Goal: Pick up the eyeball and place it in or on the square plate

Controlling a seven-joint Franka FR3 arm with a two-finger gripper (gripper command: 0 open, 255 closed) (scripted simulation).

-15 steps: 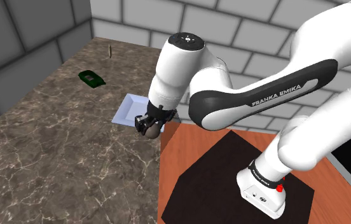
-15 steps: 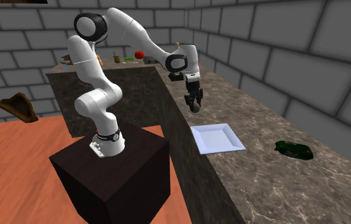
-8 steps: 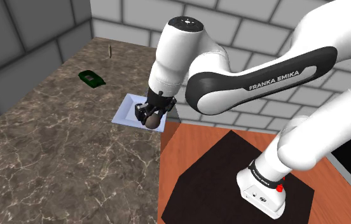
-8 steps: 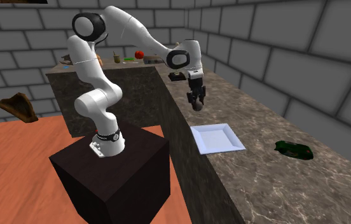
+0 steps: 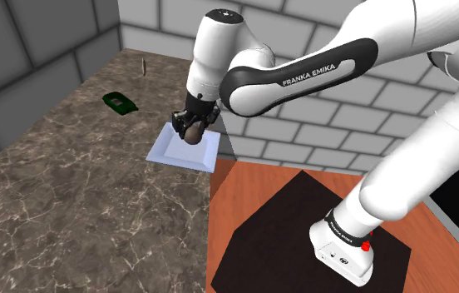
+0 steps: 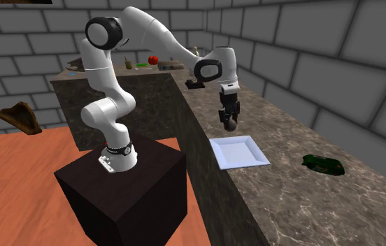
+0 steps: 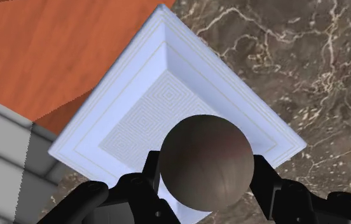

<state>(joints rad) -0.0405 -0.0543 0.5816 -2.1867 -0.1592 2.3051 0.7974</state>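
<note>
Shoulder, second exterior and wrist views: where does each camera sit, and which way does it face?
Shoulder view: beside and slightly behind the stand, looking down over the marble counter; the arm shows.
Second exterior view: on the floor side, looking along the counter; the whole arm shows on its stand.
Wrist view: rides on the gripper, looking down at the square plate; black fingers clasp the eyeball.
Shared: all three show the held eyeball and the plate.
</note>
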